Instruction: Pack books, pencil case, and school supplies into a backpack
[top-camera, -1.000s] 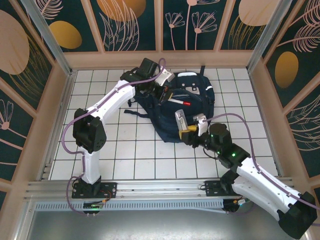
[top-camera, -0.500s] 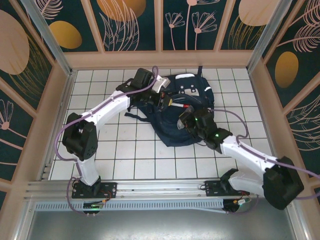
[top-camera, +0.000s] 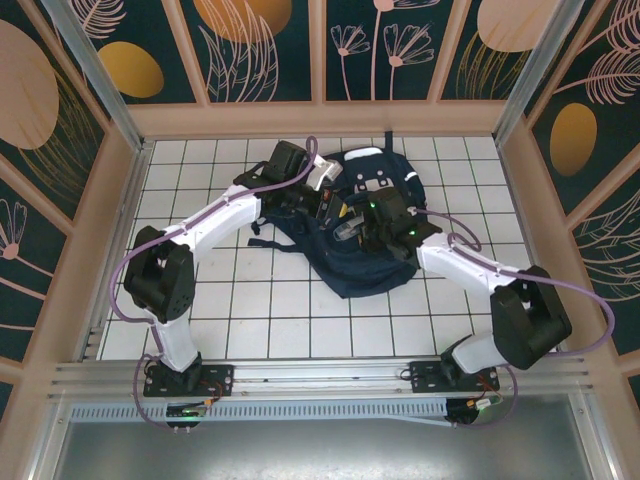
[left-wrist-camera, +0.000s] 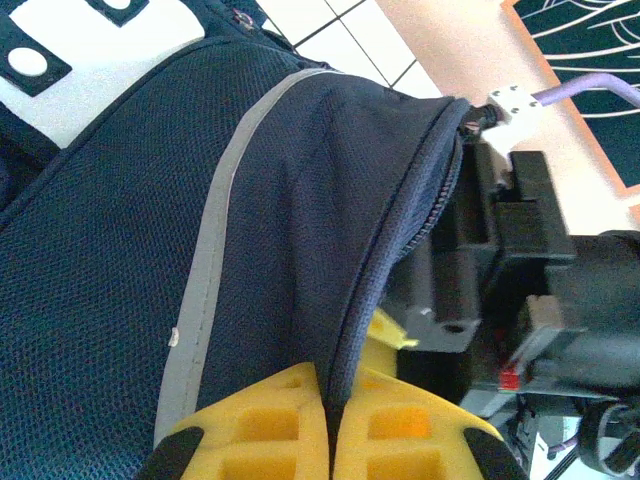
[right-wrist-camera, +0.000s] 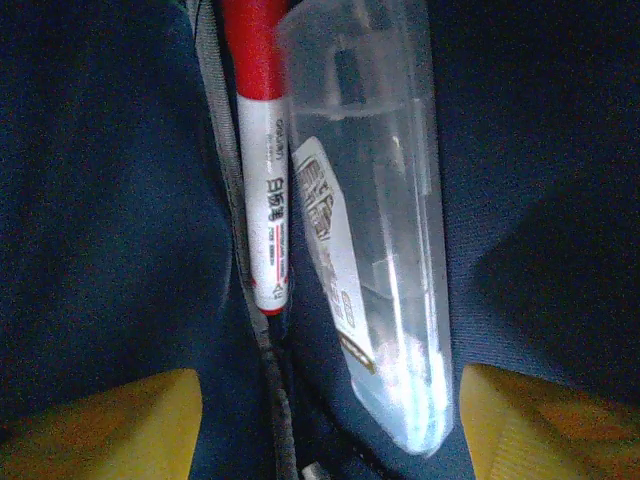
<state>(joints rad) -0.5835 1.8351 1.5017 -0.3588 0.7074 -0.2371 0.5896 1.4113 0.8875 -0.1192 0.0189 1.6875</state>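
- The left gripper (left-wrist-camera: 332, 435) has its yellow foam pads (left-wrist-camera: 262, 425) pressed together on the zip edge of the large navy-blue fabric backpack (left-wrist-camera: 120, 270). The pinched rim rises from between the two pads as a raised ridge.
- A grey reflective stripe (left-wrist-camera: 215, 290) on the backpack runs alongside that rim, starting just beside one pad.
- Beyond the rim, on the other side of these fingers, sits the black body of the right arm (left-wrist-camera: 520, 270), close to the opening.
- The right gripper (right-wrist-camera: 328, 380) is down in the backpack's dark blue interior, with its yellow fingers (right-wrist-camera: 110, 420) well apart and clamped on nothing.
- Ahead of those fingers, in line with the gap between them, lies the small clear-greyish rectangular plastic case (right-wrist-camera: 375, 200). It lies lengthwise, its near end closest to one finger, and it is unclear whether it touches that pad.
- The red-and-white marker pen (right-wrist-camera: 265, 200) lies alongside the case, touching it, on the side of the other finger and further ahead of it.
- In the top view, the backpack rests on the white tiled table (top-camera: 260, 300), and the two grippers sit just beside each other at its open mouth.
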